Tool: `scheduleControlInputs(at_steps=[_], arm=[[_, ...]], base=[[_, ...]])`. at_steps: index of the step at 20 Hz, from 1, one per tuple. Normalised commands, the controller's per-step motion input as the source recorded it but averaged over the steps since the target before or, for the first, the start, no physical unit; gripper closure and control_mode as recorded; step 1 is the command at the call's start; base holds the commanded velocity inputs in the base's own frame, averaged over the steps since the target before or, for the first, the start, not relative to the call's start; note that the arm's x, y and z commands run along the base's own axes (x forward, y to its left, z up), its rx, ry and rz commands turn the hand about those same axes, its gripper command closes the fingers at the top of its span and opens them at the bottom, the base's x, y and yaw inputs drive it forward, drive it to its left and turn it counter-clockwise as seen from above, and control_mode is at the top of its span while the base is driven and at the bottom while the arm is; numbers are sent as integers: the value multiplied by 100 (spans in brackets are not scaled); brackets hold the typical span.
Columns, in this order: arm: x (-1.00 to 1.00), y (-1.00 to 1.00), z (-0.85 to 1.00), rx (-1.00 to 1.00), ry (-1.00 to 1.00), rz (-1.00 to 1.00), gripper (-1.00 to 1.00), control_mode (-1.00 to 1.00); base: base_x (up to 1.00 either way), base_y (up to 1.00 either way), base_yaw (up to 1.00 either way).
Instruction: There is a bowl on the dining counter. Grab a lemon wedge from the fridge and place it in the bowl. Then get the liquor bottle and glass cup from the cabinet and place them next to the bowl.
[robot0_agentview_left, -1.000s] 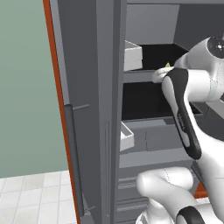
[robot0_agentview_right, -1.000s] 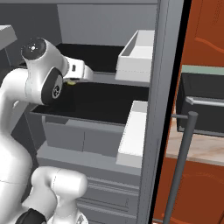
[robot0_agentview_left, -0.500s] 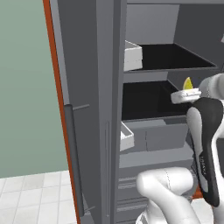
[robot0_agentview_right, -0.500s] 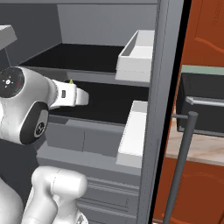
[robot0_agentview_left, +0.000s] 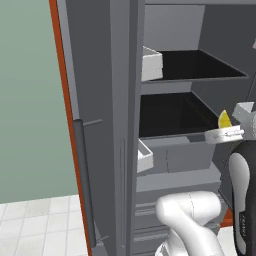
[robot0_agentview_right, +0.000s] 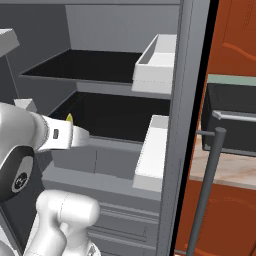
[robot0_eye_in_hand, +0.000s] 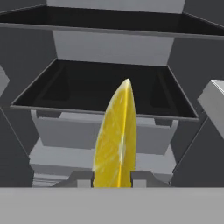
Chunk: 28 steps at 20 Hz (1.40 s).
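A glossy yellow lemon wedge (robot0_eye_in_hand: 116, 140), tall and pointed with a pale central rib, stands upright, pinched at its base between the two fingers of the claw (robot0_eye_in_hand: 112, 178). The clenched claw holds it just in front of the open grey fridge's black lower shelf (robot0_eye_in_hand: 105, 89), outside the shelf's front edge.

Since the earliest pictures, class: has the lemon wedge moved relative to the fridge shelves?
Yes. The lemon wedge, held in the gripper, has come down and out from the upper shelf to the lower shelf's front edge.
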Motion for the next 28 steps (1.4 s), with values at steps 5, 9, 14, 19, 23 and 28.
scheduleControlInputs(at_steps=[5, 9, 14, 19, 23, 28], arm=[[0, 7, -8, 0, 3, 0, 100, -100], [-17, 1, 0, 0, 0, 0, 100, 100], [0, 0, 0, 0, 0, 0, 100, 100], [0, 0, 0, 0, 0, 0, 100, 100], [0, 0, 0, 0, 0, 0, 100, 100], [0, 0, 0, 0, 0, 0, 100, 100]], base=[[0, 0, 0], [-18, 0, 0], [-100, 0, -2], [-100, 7, -5], [-100, 26, -3], [-100, 43, -8]])
